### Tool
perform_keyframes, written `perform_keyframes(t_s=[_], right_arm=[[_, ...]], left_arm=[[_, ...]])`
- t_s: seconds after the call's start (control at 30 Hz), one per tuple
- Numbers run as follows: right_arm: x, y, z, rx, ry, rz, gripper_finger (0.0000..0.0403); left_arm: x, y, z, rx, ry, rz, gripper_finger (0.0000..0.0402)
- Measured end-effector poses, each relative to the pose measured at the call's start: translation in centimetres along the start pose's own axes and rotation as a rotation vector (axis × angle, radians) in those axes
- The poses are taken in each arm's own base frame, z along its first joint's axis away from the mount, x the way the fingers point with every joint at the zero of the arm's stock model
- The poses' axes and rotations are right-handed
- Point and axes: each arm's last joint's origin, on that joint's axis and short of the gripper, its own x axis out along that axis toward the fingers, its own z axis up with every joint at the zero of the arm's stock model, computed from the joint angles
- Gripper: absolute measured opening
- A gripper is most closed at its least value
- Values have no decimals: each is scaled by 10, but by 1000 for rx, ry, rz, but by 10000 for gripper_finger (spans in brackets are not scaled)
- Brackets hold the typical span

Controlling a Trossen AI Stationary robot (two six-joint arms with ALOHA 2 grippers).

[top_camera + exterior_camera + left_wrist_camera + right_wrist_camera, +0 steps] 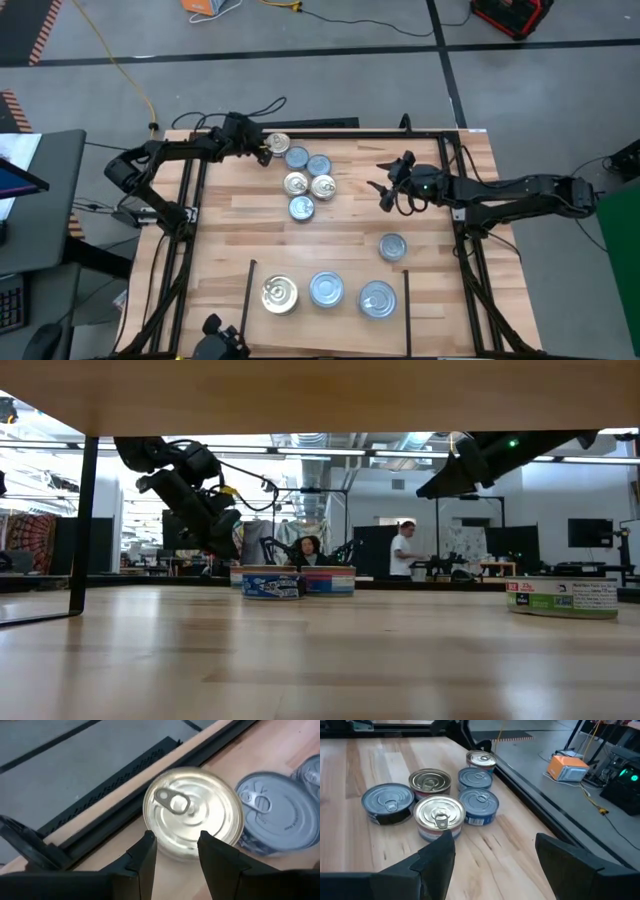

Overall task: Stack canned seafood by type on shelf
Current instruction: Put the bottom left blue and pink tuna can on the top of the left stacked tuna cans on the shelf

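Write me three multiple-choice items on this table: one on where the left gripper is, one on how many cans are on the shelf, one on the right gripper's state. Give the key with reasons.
1. Where is the left gripper?
A. At the gold-topped can beside the black rail
B. Over the shelf
C. At the lone can near the right arm

2. How many cans lie on the shelf?
A. One
B. Three
C. Five

3. What state is the right gripper in?
A. Shut on a can
B. Open and empty
C. Out of sight

Key:
1 A: the left wrist view shows that can just past the gripper's fingers, with the rail behind it.
2 B: the high view shows one gold top and two silver tops between the thin black lines.
3 B: the right wrist view shows its fingers wide apart with only bare wood between them.
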Motion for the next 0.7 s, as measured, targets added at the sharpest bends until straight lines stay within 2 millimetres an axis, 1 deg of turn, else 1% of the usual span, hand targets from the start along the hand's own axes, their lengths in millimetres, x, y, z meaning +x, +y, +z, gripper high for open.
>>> perform_keyframes(t_s=[0.1,0.23,0.4,0.5,0.6,0.7], right_arm=[[0,1,0,6,3,3,302],[0,1,0,9,-4,13,302],[0,1,2,19,-17,15,302],[0,1,2,26,-17,16,302],[0,2,2,24,-17,20,302],[-1,4,2,22,-24,31,302]], left_arm=[[0,0,-3,6,28,5,118],[0,-1,-7,26,77,-12,89],[-2,-3,-8,49,90,-25,60],[-11,-3,-5,64,98,-18,45],[-27,-4,-2,103,107,-12,30],[-40,-2,3,160,48,10,16]])
